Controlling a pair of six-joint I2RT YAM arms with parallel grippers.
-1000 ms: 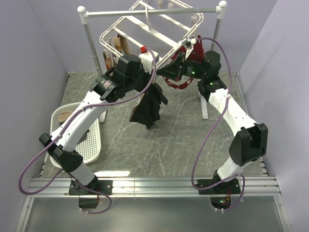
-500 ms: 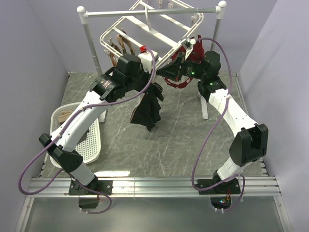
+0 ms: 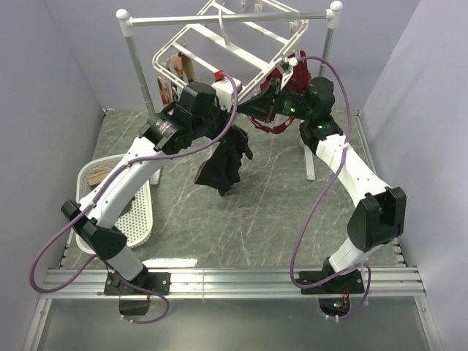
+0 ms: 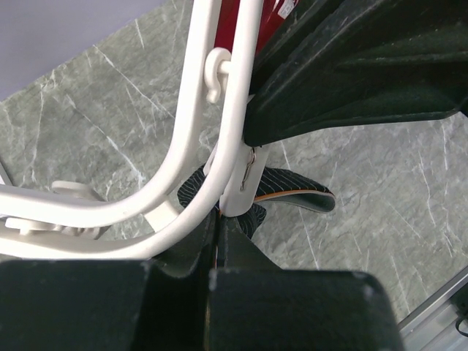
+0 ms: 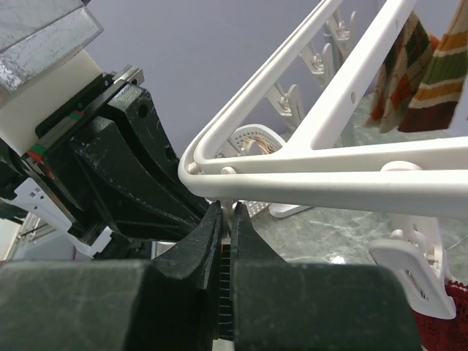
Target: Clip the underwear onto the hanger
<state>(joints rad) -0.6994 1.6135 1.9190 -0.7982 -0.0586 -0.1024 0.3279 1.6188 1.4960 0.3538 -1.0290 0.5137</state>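
The black underwear (image 3: 223, 164) hangs limp from my left gripper (image 3: 225, 126), which is shut on its upper edge just under the near corner of the white hanger (image 3: 219, 44). In the left wrist view the fabric (image 4: 289, 191), with an orange edge, runs from between my fingertips (image 4: 219, 219) up to a white clip (image 4: 238, 191) on the frame (image 4: 197, 110). My right gripper (image 3: 245, 110) faces the left one. In its wrist view it (image 5: 228, 208) is closed on a small white clip below the frame's corner (image 5: 329, 179).
The hanger hangs tilted from a white two-post rail stand (image 3: 131, 51). A dark red bra (image 3: 296, 73) hangs behind my right wrist. A tan-and-red striped garment (image 3: 175, 73) is clipped at the frame's left. A white basket (image 3: 142, 212) lies on the grey table at the left.
My left gripper and the underwear have stayed near the frame corner. The hanger has swung a little. My right gripper has stayed at the clip.
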